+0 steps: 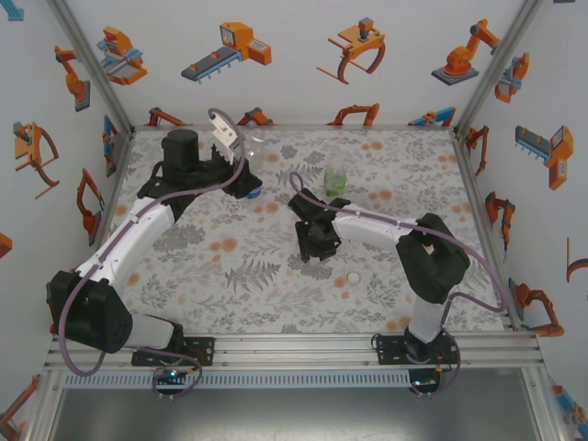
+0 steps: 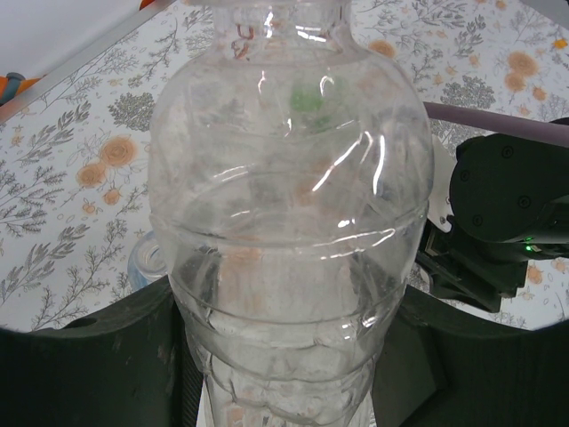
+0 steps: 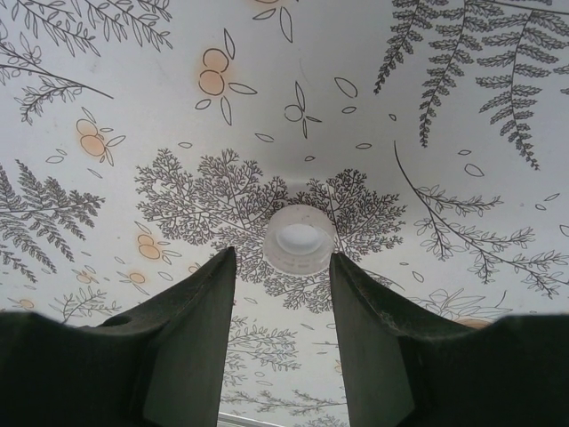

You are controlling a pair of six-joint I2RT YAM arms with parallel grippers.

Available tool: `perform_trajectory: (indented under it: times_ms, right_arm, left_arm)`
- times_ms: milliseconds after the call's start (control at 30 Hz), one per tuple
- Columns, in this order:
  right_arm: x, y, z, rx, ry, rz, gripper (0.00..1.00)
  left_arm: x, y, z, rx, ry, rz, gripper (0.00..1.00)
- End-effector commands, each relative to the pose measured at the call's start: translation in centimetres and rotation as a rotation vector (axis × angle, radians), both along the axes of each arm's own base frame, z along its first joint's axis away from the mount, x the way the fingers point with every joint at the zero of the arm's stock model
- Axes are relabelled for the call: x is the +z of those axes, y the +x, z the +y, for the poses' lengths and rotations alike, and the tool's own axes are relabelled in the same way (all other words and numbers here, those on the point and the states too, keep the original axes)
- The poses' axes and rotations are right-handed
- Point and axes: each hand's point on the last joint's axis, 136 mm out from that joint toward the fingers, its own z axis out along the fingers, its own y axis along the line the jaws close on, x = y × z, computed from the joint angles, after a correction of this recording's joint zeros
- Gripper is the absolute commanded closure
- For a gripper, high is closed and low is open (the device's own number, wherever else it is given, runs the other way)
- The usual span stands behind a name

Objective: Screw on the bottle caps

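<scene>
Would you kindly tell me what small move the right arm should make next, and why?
Probably ease the right gripper forward and down so its open jaws straddle the white cap. The cap lies ungripped on the table, just ahead of them, while the left gripper holds the clear bottle ready.
</scene>
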Motion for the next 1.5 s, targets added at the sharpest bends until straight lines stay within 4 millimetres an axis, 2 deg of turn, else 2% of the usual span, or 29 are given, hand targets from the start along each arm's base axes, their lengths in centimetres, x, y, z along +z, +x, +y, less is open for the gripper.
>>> perform_trajectory:
  times_ms: [0,700,1033,1167,1300,1467]
  right_arm:
    - [0.0,0.4,0.2,-0.008,0.007,-0.002,0.54]
    - [-2.2,0.5,-0.3,-0.057,0.049,0.041,0.59]
    - [-2.3,0.8,-0.7,-0.085,0.087,0.046,0.69]
    - [-2.2,0.8,-0.8,-0.090,0.096,0.051,0.68]
    - [-2.1,1.0,-1.3,-0.104,0.094,0.048,0.61]
    - [-2.0,1.4,-2.2,-0.124,0.075,0.037,0.59]
  left_arm:
    - [1.3,-0.5,0.1,-0.011,-0.030,-0.029,1.00]
    - [1.3,-0.5,0.1,-0.012,-0.030,-0.028,1.00]
    - [1.2,-0.5,0.0,-0.014,-0.029,-0.025,1.00]
    - [1.2,-0.5,0.0,-0.015,-0.030,-0.025,1.00]
    - [1.1,-0.5,0.0,-0.014,-0.029,-0.023,1.00]
    - [1.1,-0.5,0.0,-0.014,-0.030,-0.021,1.00]
